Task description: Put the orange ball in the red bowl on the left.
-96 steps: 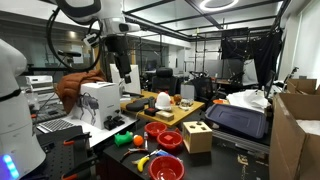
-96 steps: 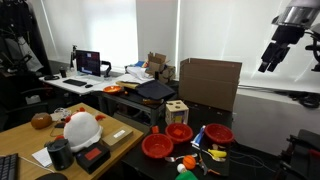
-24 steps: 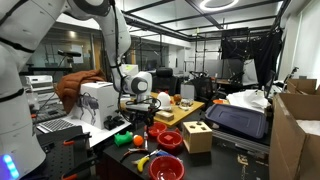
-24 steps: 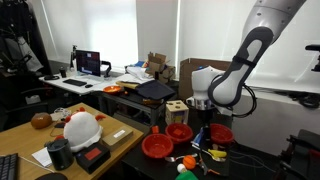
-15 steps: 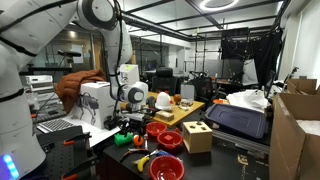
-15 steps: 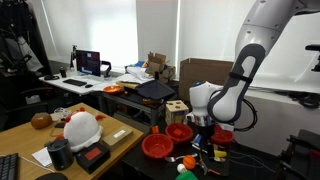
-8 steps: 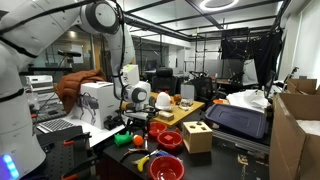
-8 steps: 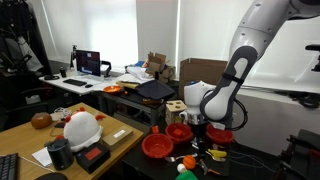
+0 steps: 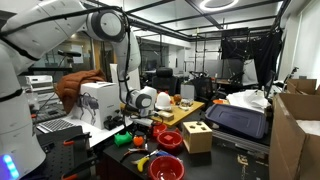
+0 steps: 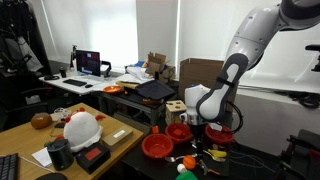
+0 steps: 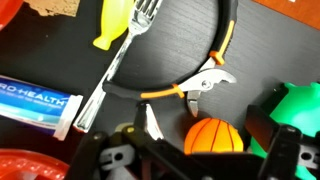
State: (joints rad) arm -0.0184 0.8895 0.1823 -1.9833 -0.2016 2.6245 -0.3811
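Observation:
The orange ball (image 11: 212, 138) has black lines like a basketball and lies on the black table top. In the wrist view my gripper (image 11: 205, 128) is open, with one finger on each side of the ball and small gaps between. In an exterior view the gripper (image 9: 140, 126) is low over the table, just above the ball (image 9: 138, 142). Three red bowls stand nearby in both exterior views (image 9: 158, 128) (image 9: 170, 139) (image 9: 166, 166) (image 10: 156, 146) (image 10: 179, 131) (image 10: 218, 134). A red bowl's rim (image 11: 30, 165) shows in the wrist view.
A green toy (image 11: 296, 105) lies right beside the orange one. A fork (image 11: 125, 55), a yellow toy (image 11: 112, 22), orange-handled pliers (image 11: 190, 88) and a toothpaste box (image 11: 35, 103) lie close by. A wooden shape-sorter box (image 9: 196, 135) stands past the bowls.
The arm has come down from high above the table to the cluster of bowls. In the last second the gripper sank lower, over the orange ball.

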